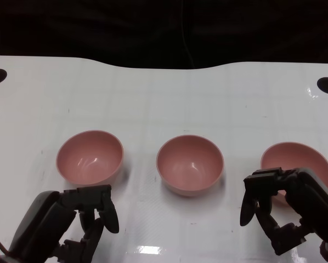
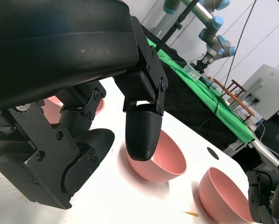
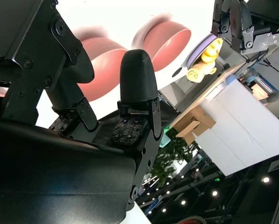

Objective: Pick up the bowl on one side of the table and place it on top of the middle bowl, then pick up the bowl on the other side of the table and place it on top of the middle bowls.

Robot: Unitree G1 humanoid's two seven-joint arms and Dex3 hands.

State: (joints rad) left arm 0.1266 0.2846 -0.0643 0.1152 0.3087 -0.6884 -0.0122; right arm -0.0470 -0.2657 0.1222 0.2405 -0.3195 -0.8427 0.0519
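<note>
Head view: right bowl (image 1: 297,162) lies just behind right hand's (image 1: 287,211) empty fingers (image 1: 247,212).

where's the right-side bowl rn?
Head view: the right bowl sits on the white table at the picture's right, in line with the middle bowl, partly hidden behind the right hand.

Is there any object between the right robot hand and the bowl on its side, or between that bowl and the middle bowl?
Nothing visible. The right robot hand is still above the table, short of the right bowl, and only bare white table lies between that bowl and the middle bowl.
</note>
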